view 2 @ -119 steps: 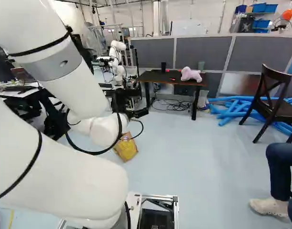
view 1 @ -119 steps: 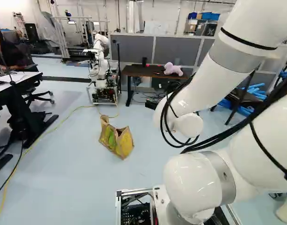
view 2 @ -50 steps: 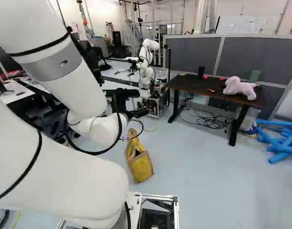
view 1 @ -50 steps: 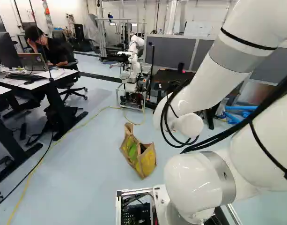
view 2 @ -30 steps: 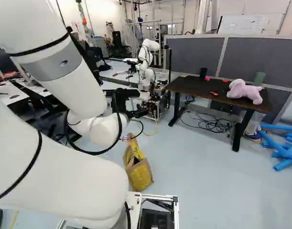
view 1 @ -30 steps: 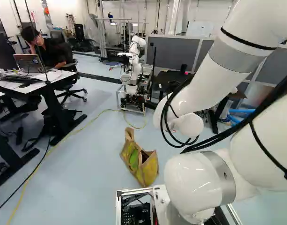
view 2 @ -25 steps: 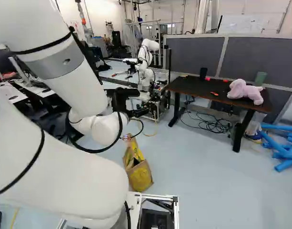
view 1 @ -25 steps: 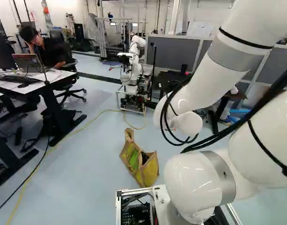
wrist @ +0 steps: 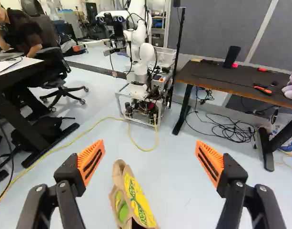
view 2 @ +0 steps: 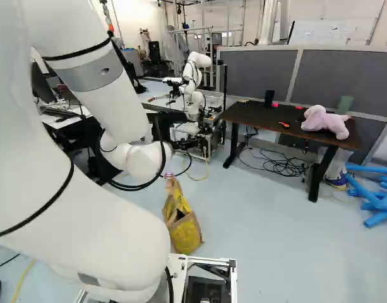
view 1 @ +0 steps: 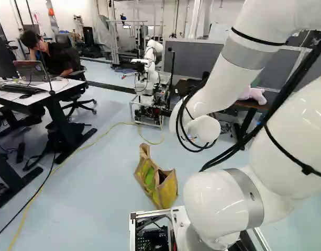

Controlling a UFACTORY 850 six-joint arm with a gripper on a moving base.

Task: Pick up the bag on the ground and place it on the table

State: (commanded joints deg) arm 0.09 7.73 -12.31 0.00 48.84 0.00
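- Two big obstacles stand ahead of your gripper (wrist: 150,142), another robot (wrist: 141,57) and the worktop (wrist: 217,78); swing wide and you could strike the first, carry low and you may snag the second's edge.
- Your bag (wrist: 141,202) stands on the floor, below the gripper and off-centre between its fingers, which are spread wide and hold nothing. Come down without re-centring and one finger could shove it over. Pinch only the rim and the soft side may fold or slip.
- A plush toy (view 2: 326,122) sits on the worktop, ahead of the gripper and off to one side; set down too close and you'd nudge it.
- The yellow cable (wrist: 146,150) loops across the floor beyond the bag; drive too far forward and your base could catch it.
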